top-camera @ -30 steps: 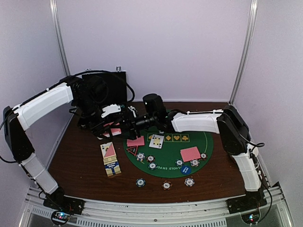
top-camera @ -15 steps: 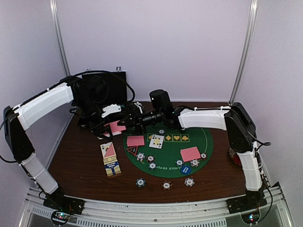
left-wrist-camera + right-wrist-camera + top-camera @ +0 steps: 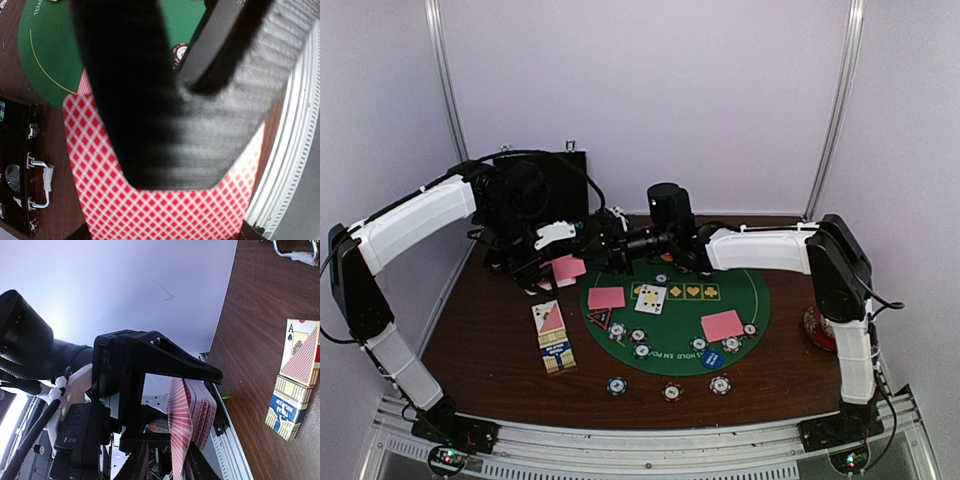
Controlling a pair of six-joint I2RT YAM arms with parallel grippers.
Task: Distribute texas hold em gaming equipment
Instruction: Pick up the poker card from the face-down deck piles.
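My left gripper (image 3: 548, 268) is shut on a deck of pink-backed cards (image 3: 565, 267), held above the table left of the green mat (image 3: 760, 300). In the left wrist view the deck (image 3: 165, 215) fills the frame under my black finger (image 3: 150, 125). My right gripper (image 3: 599, 243) reaches in from the right. In the right wrist view its fingers (image 3: 145, 460) stand apart around the outermost card (image 3: 179, 425), which bows away from the deck. Two pink cards (image 3: 607, 297) (image 3: 722, 325) and face-up cards (image 3: 650, 297) lie on the mat with several chips (image 3: 638, 336) and a blue button (image 3: 712, 358).
A card box (image 3: 552, 337) lies on the wood left of the mat; it also shows in the right wrist view (image 3: 297, 385). Three chips (image 3: 671, 392) sit near the front edge. The black case (image 3: 545, 185) stands open at the back left. A red object (image 3: 817, 327) sits behind the right arm.
My right arm has lifted and drawn back to the right, staying by the deck. The left arm and the things on the mat have not moved.
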